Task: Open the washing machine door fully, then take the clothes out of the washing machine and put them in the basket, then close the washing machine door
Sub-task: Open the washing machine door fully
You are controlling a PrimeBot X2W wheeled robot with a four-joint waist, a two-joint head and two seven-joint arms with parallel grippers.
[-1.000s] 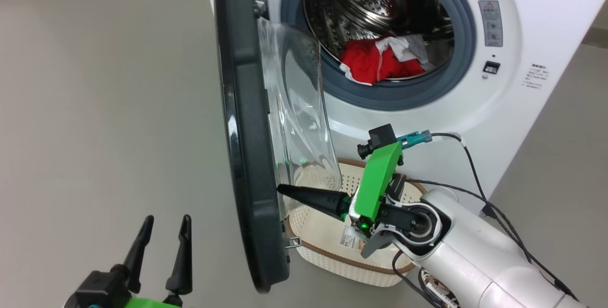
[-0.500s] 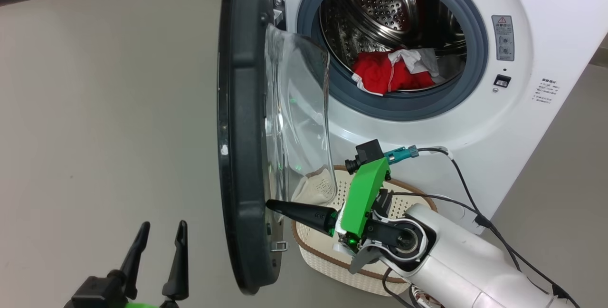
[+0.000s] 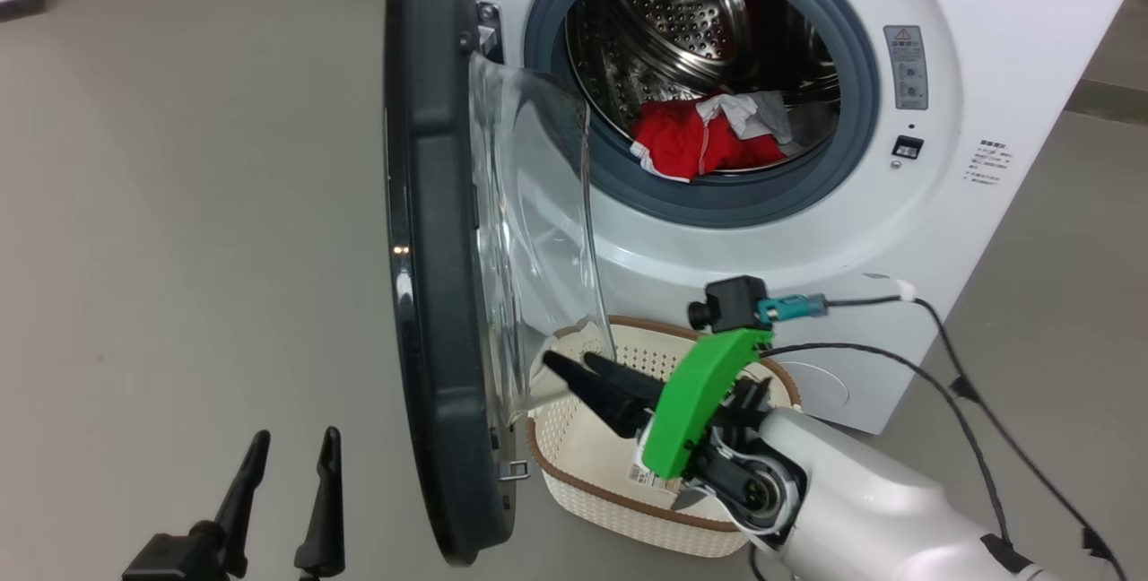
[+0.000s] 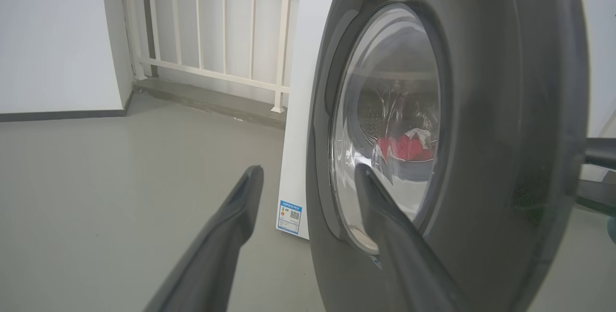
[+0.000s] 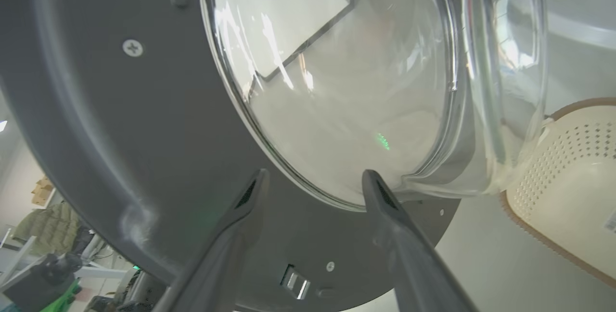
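Note:
The washing machine (image 3: 897, 231) stands open, its door (image 3: 430, 249) swung out edge-on with the glass bowl (image 3: 529, 231) facing the drum. Red and white clothes (image 3: 695, 142) lie at the front of the steel drum; through the door glass they appear as clothes (image 4: 404, 148). The cream basket (image 3: 574, 482) sits on the floor below the opening. My right gripper (image 3: 569, 357) is open, over the basket, near the bowl's lower edge and the door's inner face (image 5: 120, 124). My left gripper (image 3: 291, 451) is open, outside the door ring (image 4: 505, 134), holding nothing.
Grey floor (image 3: 179, 204) spreads wide to the left of the door. A white railing (image 4: 216, 23) and a wall stand behind the machine. Cables (image 3: 969, 393) trail from my right wrist past the machine's front. The basket (image 5: 568, 172) has a sticker inside.
My right gripper has opened so both fingers show, and its tips have come back off the door's inner rim toward the glass bowl. The head view has shifted; the left gripper sits lower in it.

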